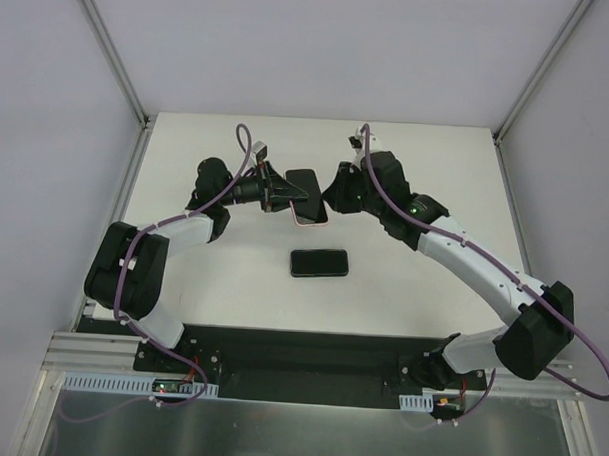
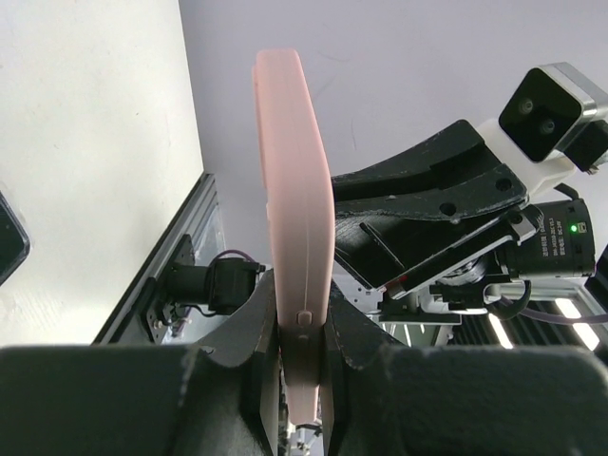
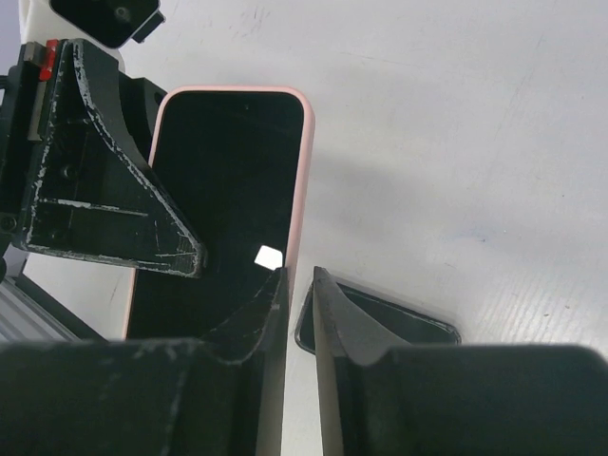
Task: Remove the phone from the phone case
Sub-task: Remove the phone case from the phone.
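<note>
The phone (image 1: 304, 188), black screen up, sits in a pink phone case (image 1: 310, 223) held above the table's middle. My left gripper (image 1: 286, 197) is shut on the case. In the left wrist view its jaws (image 2: 304, 332) clamp the pink case (image 2: 294, 190) edge-on. My right gripper (image 1: 327, 197) meets the case from the right. In the right wrist view the screen (image 3: 228, 190) faces me, and the right gripper (image 3: 300, 271) stands nearly closed with its tips at the pink rim (image 3: 303, 190). The left fingers (image 3: 95, 190) cover the screen's left side.
A black phone-shaped slab (image 1: 318, 262) lies flat on the white table (image 1: 436, 173) just nearer than the held phone. It also shows under my right finger (image 3: 380, 328). Grey walls enclose the table, and a metal rail (image 1: 110, 341) runs along the near edge.
</note>
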You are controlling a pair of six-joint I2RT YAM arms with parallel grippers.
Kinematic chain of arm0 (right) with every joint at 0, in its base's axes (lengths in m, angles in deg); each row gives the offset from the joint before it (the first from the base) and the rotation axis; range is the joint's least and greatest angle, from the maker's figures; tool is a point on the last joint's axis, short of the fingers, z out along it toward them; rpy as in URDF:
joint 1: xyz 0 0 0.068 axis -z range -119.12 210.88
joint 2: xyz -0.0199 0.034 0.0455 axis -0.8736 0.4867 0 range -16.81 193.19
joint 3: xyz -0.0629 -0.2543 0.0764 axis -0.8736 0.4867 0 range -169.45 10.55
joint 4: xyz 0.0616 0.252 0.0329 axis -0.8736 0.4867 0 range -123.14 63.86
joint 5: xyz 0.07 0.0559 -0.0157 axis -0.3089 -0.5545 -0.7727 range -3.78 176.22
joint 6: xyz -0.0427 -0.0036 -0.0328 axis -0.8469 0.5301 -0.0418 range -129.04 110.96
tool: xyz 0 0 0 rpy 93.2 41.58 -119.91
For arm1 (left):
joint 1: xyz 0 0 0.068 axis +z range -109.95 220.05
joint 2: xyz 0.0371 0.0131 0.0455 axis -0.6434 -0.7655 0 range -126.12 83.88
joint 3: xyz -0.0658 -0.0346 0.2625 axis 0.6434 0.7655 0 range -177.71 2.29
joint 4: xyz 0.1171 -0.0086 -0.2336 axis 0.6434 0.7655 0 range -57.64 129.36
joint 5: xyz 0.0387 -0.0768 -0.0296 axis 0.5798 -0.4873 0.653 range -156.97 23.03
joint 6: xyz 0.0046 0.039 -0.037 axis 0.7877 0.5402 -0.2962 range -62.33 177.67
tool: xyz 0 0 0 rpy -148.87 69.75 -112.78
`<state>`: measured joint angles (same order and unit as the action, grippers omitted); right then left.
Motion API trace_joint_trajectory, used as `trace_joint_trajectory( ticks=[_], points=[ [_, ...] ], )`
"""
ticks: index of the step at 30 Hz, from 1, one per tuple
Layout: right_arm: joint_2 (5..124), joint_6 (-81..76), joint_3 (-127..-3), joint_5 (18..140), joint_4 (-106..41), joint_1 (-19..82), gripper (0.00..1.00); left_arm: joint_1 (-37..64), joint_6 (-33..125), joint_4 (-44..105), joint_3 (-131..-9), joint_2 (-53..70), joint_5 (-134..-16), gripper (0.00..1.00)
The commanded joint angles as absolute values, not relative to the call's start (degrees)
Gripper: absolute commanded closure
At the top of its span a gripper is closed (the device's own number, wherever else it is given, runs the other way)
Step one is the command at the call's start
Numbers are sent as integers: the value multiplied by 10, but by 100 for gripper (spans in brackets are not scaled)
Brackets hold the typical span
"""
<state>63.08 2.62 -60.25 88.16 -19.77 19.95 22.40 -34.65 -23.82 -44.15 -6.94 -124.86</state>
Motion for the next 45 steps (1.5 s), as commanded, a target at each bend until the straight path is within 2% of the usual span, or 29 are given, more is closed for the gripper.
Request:
trace_joint_trajectory(
  ticks=[1,9,25,31,37,45],
  points=[
    [684,-39,-548,908,0,197,83,223,-385,-401,-505,17,-1255,100],
    [680,-53,-542,891,26,183,76,227,-368,-379,-514,19,-1259,100],
    [650,-39,-531,867,34,166,75,229,-353,-369,-508,23,-1262,100],
    [669,-18,-530,730,-9,168,75,230,-357,-378,-506,25,-1262,100],
    [639,31,-488,613,-83,182,75,237,-373,-411,-491,22,-1258,100],
    [676,84,-473,570,-170,168,80,237,-453,-526,-487,-9,-1232,100]
  ],
)
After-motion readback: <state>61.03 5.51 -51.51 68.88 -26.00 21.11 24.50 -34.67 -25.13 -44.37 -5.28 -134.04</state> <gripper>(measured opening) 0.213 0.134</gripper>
